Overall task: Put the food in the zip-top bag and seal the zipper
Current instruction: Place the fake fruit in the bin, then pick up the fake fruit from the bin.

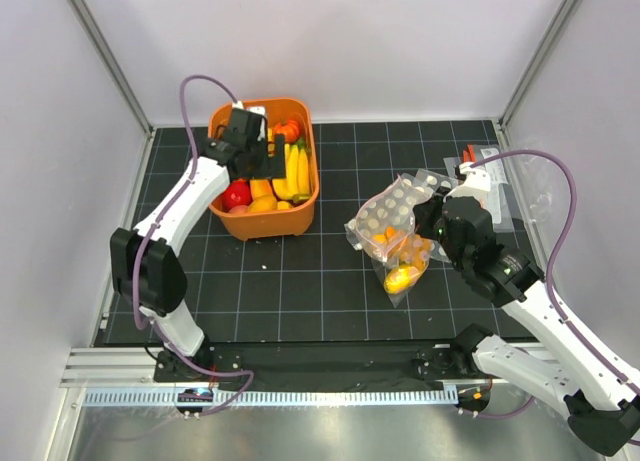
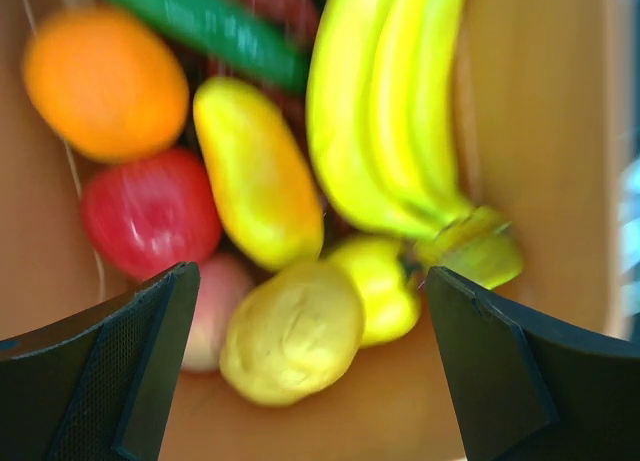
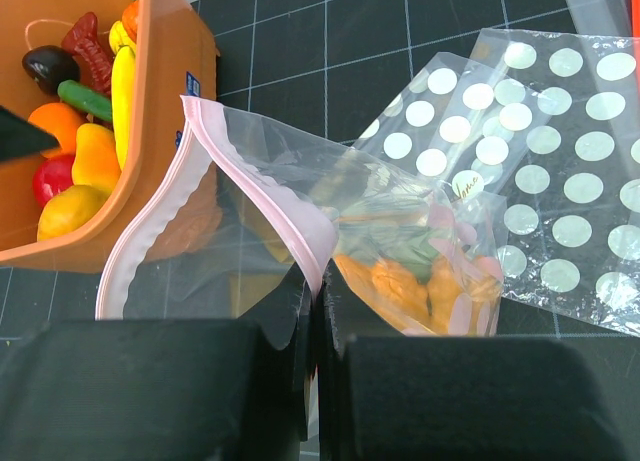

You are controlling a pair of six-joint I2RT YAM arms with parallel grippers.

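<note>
No text can be read w/ certainty. A small blue sticker (image 3: 192, 84) is seen on the outer wall of the orange bin (image 3: 165, 41), in the far-left part of the worktop (image 3: 400, 41); its print is too small to be made out. A gold script mark (image 3: 465, 186) is printed on a polka-dotted bag (image 3: 450, 111), toward the right edge; the letters can't be told apart.

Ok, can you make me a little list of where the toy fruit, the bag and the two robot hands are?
food: some in the orange bin, some in the zip-top bag
zipper: open
left gripper: open, above the bin's food
right gripper: shut on the bag's mouth edge
</note>
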